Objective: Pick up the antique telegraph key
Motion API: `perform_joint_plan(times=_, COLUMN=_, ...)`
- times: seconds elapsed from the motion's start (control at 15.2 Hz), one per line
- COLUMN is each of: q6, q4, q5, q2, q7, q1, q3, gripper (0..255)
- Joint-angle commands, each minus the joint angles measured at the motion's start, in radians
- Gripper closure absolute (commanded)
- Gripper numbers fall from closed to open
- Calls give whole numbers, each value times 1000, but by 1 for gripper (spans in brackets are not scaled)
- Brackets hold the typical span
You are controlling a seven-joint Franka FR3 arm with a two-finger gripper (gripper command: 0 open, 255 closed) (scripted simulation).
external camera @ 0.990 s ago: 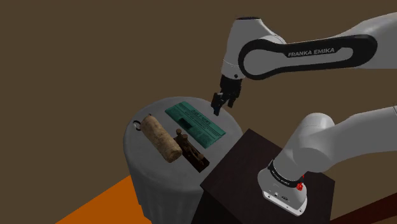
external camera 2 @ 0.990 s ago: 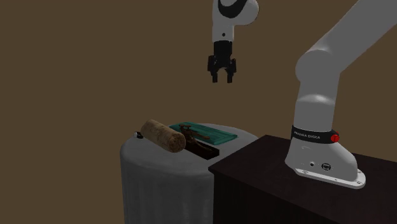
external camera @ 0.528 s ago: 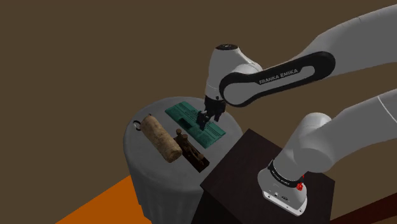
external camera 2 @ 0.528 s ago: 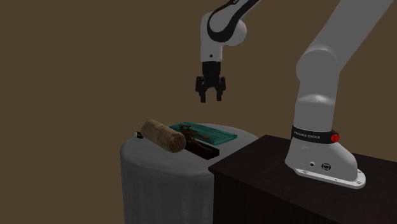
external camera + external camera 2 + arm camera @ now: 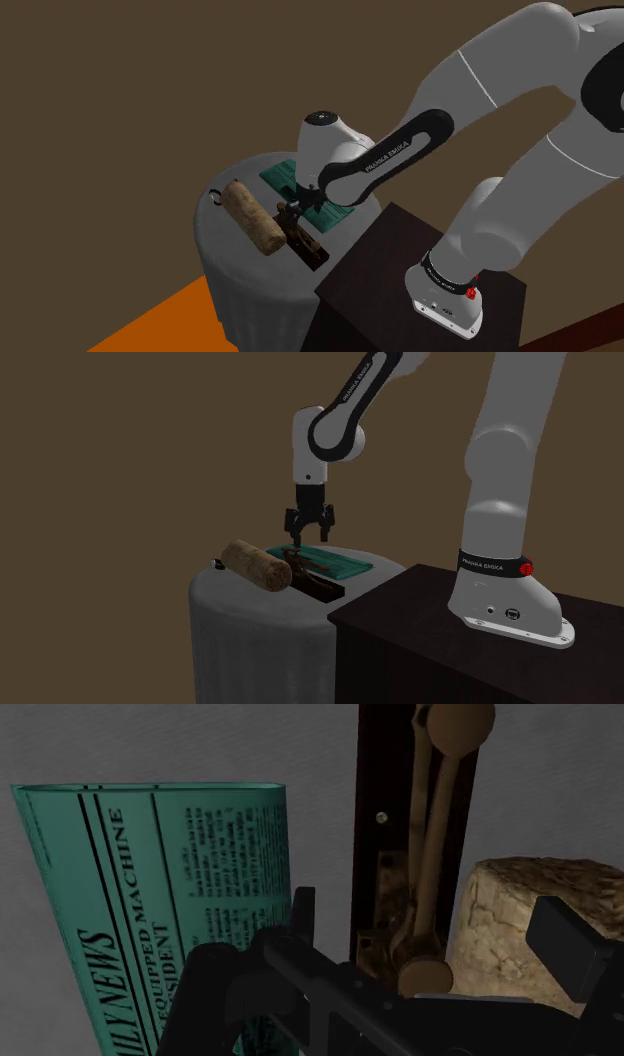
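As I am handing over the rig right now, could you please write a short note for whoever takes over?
End effector: open, empty, hovering low over the round grey table.
Brass antique telegraph key on dark base: lying on the table between the teal newspaper and the rough tan cylinder, under the end effector.
Done: approach. Left: lower, close on the key, lift.

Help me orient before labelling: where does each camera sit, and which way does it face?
Shoulder view: high beside the stand, looking down on the round table; arm and open pincer show.
Second exterior view: near tabletop height, looking across table and stand; arm, base and pincer show.
Wrist view: on the hand, looking down at the telegraph key; black fingers show.
Shared: all show key, teal newspaper and rough tan cylinder.
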Motion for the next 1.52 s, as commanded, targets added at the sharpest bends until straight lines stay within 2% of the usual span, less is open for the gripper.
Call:
perform_joint_plan(times=0.0, q6=61, q4=15, q5=-53, q2=77, q7=66, q1=-4, q3=21, gripper=0)
perform_joint_plan(times=0.59, q6=178, q4=12, q5=-155, q2=199, q7=141, q1=-9, q3=8, gripper=0)
perform_joint_plan(times=0.66, q6=175, q4=14, q5=-154, q2=198, q7=144, q1=-7, q3=10, gripper=255)
perform_joint_plan(times=1.19, q6=189, q4=18, q5=-171, q2=218, q7=163, q1=-4, q3=9, gripper=255)
perform_joint_plan(times=1.45, q6=133, q4=11, q5=-109, q2=149, q7=108, q1=-12, q3=20, gripper=255)
